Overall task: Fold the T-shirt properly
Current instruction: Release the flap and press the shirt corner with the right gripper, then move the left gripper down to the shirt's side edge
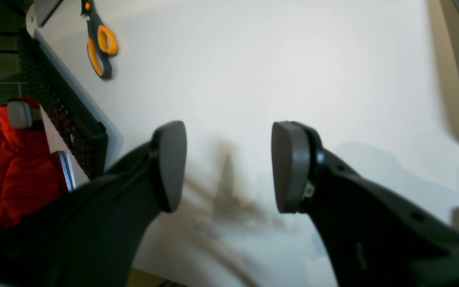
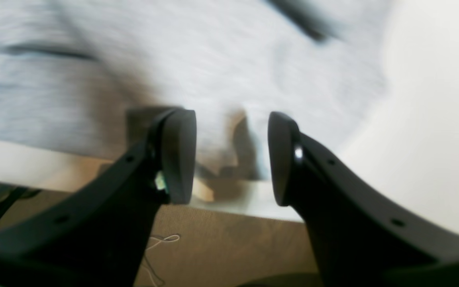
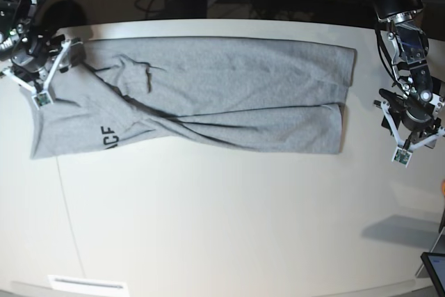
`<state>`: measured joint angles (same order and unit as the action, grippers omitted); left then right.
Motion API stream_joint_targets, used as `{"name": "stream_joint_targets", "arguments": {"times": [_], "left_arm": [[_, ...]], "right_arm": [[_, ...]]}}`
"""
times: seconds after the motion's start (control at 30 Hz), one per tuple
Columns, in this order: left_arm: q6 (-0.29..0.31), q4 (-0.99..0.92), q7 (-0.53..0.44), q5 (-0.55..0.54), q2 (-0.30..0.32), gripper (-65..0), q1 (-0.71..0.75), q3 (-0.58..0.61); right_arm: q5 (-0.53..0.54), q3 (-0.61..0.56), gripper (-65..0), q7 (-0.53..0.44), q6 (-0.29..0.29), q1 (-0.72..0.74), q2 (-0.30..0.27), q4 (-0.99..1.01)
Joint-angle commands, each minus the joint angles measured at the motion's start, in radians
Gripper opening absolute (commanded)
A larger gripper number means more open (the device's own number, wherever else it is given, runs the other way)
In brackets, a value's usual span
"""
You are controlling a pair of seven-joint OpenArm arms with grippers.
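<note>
Fabric first: the T-shirt (image 3: 208, 95) is soft heather-grey cotton, folded lengthwise into a long band across the far half of the worktop (image 3: 222, 213). Its right end is a fairly straight edge, while the left end is bunched, with creases running diagonally toward the middle. Black block letters show near the lower left corner, partly cut off by a fold. The worktop is smooth, matt and off-white, with a rounded front edge.

In the right wrist view the right claw (image 2: 231, 159) has its black curved fingers ending in flat grey oval pads (image 2: 179, 155). The pads stand apart with a clear gap between them, and nothing is clamped there; blurred grey cloth lies just beyond them by the worktop's edge. In the base view this claw hangs over the shirt's left end.

The left claw (image 1: 229, 167) is of the same build and stands wide apart over bare worktop, holding nothing, its shadow falling on the surface below. In the base view it sits just beyond the shirt's right end, not touching it.

Scissors (image 1: 100, 44) with orange and grey handles lie on the worktop farther off, and something red (image 1: 10, 171) shows beyond its edge.
</note>
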<state>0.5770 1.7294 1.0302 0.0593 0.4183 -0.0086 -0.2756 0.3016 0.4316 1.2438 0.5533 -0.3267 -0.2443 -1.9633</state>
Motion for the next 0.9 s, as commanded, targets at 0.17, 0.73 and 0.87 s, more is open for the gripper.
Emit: {"name": "stream_joint_targets", "arguments": {"times": [0.17, 0.73, 0.87], "left_arm": [[-0.007, 0.014, -0.031, 0.003, -0.052, -31.6, -0.08, -0.046], [0.093, -0.345, 0.305, -0.229, -0.175, -31.6, -0.488, -0.13], [0.093, -0.472, 0.304, -0.303, -0.169, -31.6, -0.509, -0.132]], "right_arm": [[0.009, 0.072, -40.6, -0.108, 0.138, 0.027, -0.013, -0.035], [0.006, 0.069, -43.2, -0.135, 0.145, 0.057, -0.007, -0.028], [0.006, 0.069, -43.2, -0.135, 0.145, 0.057, -0.005, -0.028]]}}
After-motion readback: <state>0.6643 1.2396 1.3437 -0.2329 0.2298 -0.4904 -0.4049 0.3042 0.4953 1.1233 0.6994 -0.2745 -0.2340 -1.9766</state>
